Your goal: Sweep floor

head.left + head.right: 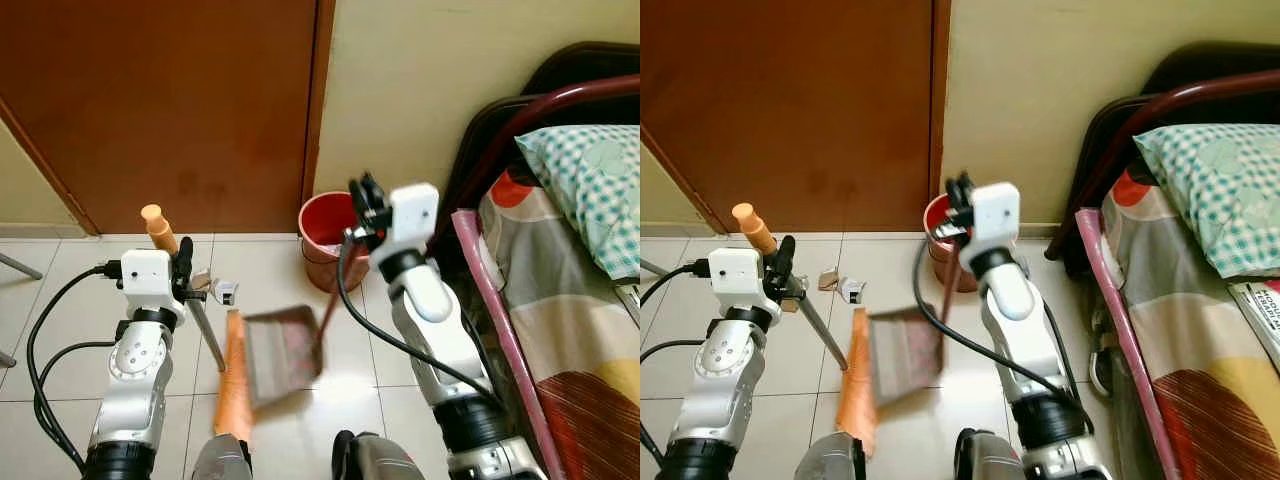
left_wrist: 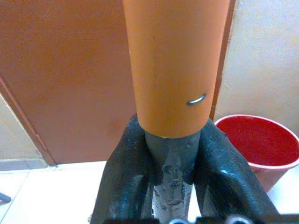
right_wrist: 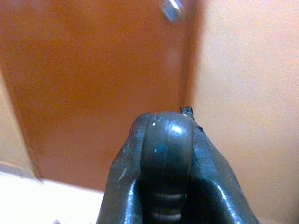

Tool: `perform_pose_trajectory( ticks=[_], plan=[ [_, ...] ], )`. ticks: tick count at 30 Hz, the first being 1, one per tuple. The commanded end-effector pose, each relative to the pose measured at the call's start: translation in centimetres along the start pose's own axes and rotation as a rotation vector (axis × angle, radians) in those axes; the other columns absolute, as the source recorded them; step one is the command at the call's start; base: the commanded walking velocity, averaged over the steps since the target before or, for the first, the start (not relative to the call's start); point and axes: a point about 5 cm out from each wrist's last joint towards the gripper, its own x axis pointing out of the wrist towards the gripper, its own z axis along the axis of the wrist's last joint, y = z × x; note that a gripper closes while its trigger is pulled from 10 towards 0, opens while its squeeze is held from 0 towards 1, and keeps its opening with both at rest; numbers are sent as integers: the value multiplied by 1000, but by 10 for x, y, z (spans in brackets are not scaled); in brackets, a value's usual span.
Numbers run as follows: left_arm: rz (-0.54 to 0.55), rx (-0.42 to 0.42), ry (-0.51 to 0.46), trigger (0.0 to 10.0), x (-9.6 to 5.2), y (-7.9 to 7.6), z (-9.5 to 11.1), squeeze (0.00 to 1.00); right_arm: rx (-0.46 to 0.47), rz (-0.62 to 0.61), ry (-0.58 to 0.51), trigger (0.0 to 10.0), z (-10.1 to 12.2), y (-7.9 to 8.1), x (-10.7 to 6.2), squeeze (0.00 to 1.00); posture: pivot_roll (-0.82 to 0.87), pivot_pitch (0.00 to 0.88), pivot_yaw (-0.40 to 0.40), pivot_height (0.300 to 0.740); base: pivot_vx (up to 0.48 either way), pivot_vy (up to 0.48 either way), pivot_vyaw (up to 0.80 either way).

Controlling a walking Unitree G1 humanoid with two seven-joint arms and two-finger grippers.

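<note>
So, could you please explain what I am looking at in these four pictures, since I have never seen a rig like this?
This is a humanoid robot with two silver arms. The two wide pictures come from a stereo camera on its head, looking down at a tiled floor. The other two come from cameras on its wrists, looking along the black fingers.

The left gripper is shut on a broom handle with an orange grip; the orange broom head rests on the tiles. The right gripper is shut on the dustpan handle, and the dustpan looks blurred, so it is probably moving.

On the floor lie small scraps of litter, and a red bucket stands by the brown door. A bed is on the right.
</note>
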Motion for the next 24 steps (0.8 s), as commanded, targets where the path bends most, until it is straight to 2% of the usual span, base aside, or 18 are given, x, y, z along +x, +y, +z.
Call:
perform_pose_trajectory(
  ticks=[1, 3, 11, 19, 21, 24],
  plan=[
    [-10, 43, 72, 10000, -7, 1, -12, 0, 44, -69, 13, 10000, -1, -13, -3, 0, 59, 90, -42, 740, 0, 0, 0],
    [-30, 70, 24, 10000, -5, -3, -3, 0, 57, -124, 64, 10000, -12, -27, -11, 0, 59, 90, -42, 740, 0, 0, 0],
    [-23, 137, -110, 10000, 0, -8, 24, 0, 34, -218, 142, 10000, -28, -57, -25, 0, 56, 87, -52, 740, 0, 0, 0],
    [-11, 148, -136, 10000, -4, -8, 30, 0, -17, -244, 172, 10000, -32, -71, -36, 0, 52, 76, -59, 740, 0, 0, 0],
    [-26, 138, -132, 10000, -10, -13, 29, 0, -62, -262, 178, 10000, -33, -74, -41, 0, 52, 76, -59, 740, 0, 0, 0],
    [-40, 118, -116, 10000, -15, -19, 26, 0, -59, -312, 204, 10000, -37, -81, -46, 0, 50, 75, -59, 740, 0, 0, 688]
  ],
)
